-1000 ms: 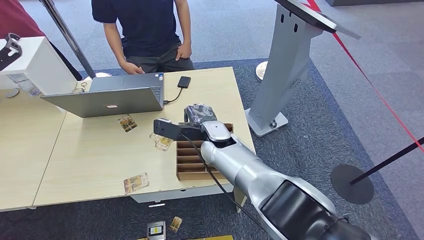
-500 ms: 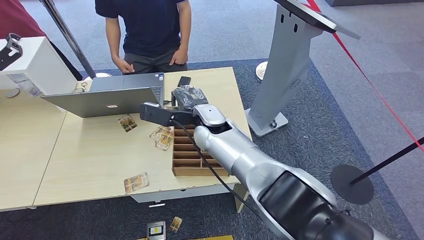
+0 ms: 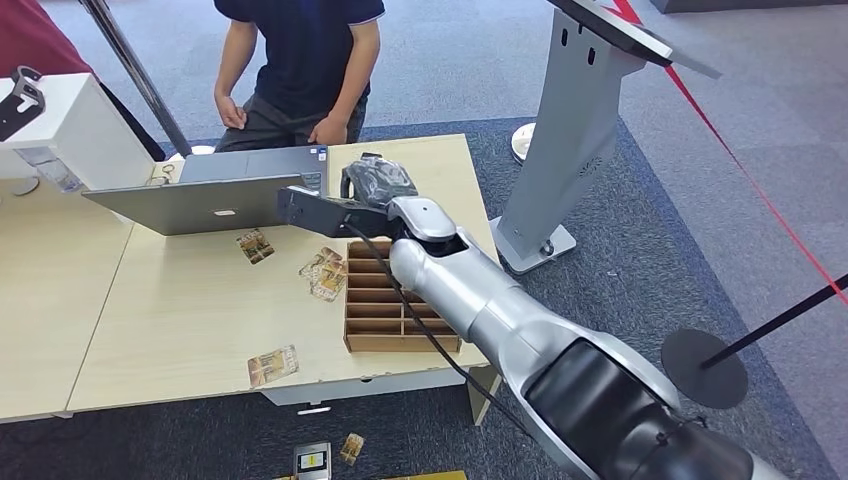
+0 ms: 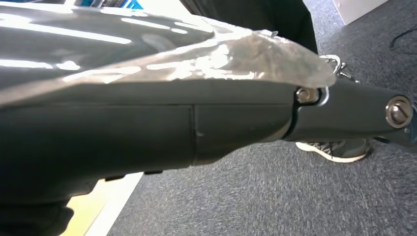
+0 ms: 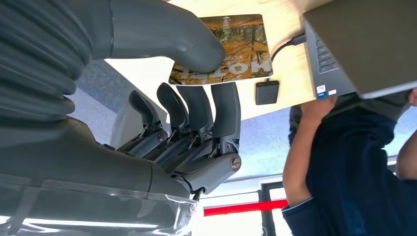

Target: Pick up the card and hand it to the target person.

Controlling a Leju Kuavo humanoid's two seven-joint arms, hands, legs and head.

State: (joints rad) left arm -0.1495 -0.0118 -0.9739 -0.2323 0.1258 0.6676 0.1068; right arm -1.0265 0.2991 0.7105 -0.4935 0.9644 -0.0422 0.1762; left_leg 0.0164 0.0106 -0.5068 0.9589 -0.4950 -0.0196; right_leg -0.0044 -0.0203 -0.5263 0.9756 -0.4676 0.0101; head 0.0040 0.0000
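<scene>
While the thick thumb and dark fingers (image 5: 216, 115) of the right hand (image 3: 372, 186) pinch the card (image 5: 231, 46), that hand hangs over the table's (image 3: 170, 300) far edge, laptop (image 3: 220, 200) at its nine o'clock, person (image 3: 300, 60) at eleven; left hand's (image 4: 196, 123) fingers cannot be made out

High head view down over table (image 3: 180, 300); right wrist close, sharing laptop (image 3: 215, 200), person (image 3: 300, 60).
</scene>
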